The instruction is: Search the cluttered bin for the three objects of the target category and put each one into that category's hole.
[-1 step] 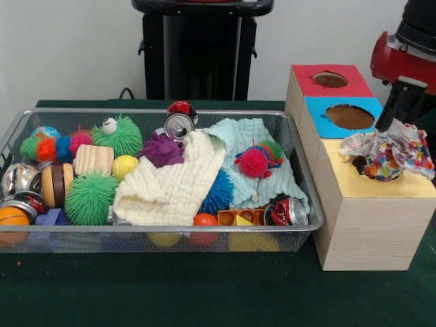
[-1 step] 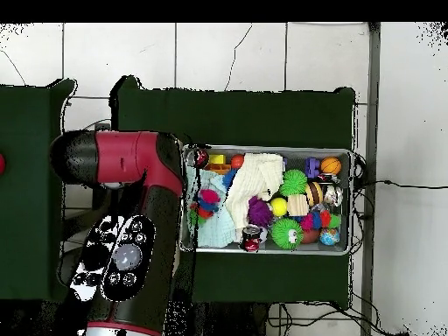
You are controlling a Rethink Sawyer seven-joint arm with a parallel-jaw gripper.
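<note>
Front view, reading from the left: you have the wire bin (image 1: pixel 293 146) packed with clutter, spiky green balls (image 1: pixel 90 197) and an orange ball (image 1: pixel 12 221) at its left end, a wooden block (image 1: pixel 93 159) and a yellow ball (image 1: pixel 125 165) beside them, then a cream cloth (image 1: pixel 170 182) draped across the middle with its long axis running from the bin's front edge up toward the silver can (image 1: pixel 178 125) near the back rim. Next to it lies a pale teal cloth (image 1: pixel 248 146), spread toward the right wall under a red spiky ball (image 1: pixel 253 162). Right of the bin stands the wooden sorting box (image 1: pixel 371 225), and over the hole in its yellow section hangs a multicoloured patterned cloth (image 1: pixel 388 151), bunched, drooping into the hole, edges spilling toward the box's right side. The gripper (image 1: pixel 390 124) is just above the hole, its fingers clamped on the fabric. Judging by that, cloths look like the target category. Expect them to be light, limp and non-fragile; pinch a raised fold, as they will sag and may snag neighbouring toys.
</note>
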